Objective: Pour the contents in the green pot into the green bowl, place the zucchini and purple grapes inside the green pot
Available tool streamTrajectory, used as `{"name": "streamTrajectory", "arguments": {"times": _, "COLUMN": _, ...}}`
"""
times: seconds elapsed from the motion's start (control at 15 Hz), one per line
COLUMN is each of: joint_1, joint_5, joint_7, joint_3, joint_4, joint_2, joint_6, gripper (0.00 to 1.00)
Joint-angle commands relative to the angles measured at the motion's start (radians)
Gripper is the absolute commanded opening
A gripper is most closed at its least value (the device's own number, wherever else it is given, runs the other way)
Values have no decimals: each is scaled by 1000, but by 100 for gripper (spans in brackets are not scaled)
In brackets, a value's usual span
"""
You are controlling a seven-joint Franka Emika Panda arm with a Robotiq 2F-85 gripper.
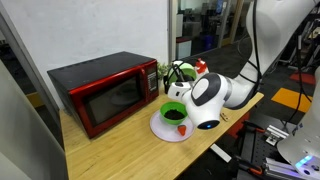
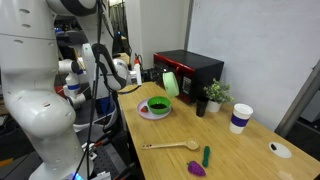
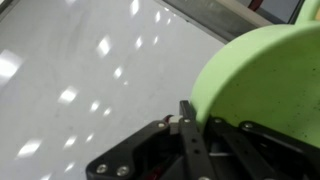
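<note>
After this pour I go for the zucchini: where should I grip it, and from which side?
Probably from straight above, jaws across the slim middle of the zucchini. It lies flat on the table, so its long sides are the free ones. Close near mid-length, away from the end by the purple grapes.

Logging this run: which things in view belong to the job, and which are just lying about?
Job: green pot, green bowl, zucchini, purple grapes.

Lying about: red microwave, wooden spoon, white plate under the bowl, potted plant, white cup.
</note>
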Motion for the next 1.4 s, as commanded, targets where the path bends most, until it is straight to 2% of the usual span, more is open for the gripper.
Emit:
{"name": "streamTrajectory", "arguments": {"times": 0.0, "joint_1": -35, "joint_5": 121, "joint_7": -52, "joint_3": -8, "joint_4": 108, "joint_2": 37, "joint_6": 62, "gripper": 2}}
{"name": "streamTrajectory", "arguments": {"times": 0.6, "joint_1": -76, "joint_5": 469, "joint_7": -131, "joint_3": -35, "joint_4": 251, "joint_2": 27, "joint_6": 251, "gripper": 2}}
{"name": "streamTrajectory", "arguments": {"times": 0.93, "joint_1": -100, "joint_5": 615, "joint_7": -164, "joint_3": -57, "joint_4": 262, "joint_2": -16, "joint_6": 398, "gripper": 2}}
{"name": "streamTrajectory", "arguments": {"times": 1.33, "joint_1": -141, "joint_5": 794, "joint_7": -249, "joint_3": -120, "joint_4": 249, "joint_2": -92, "joint_6": 542, "gripper": 2}}
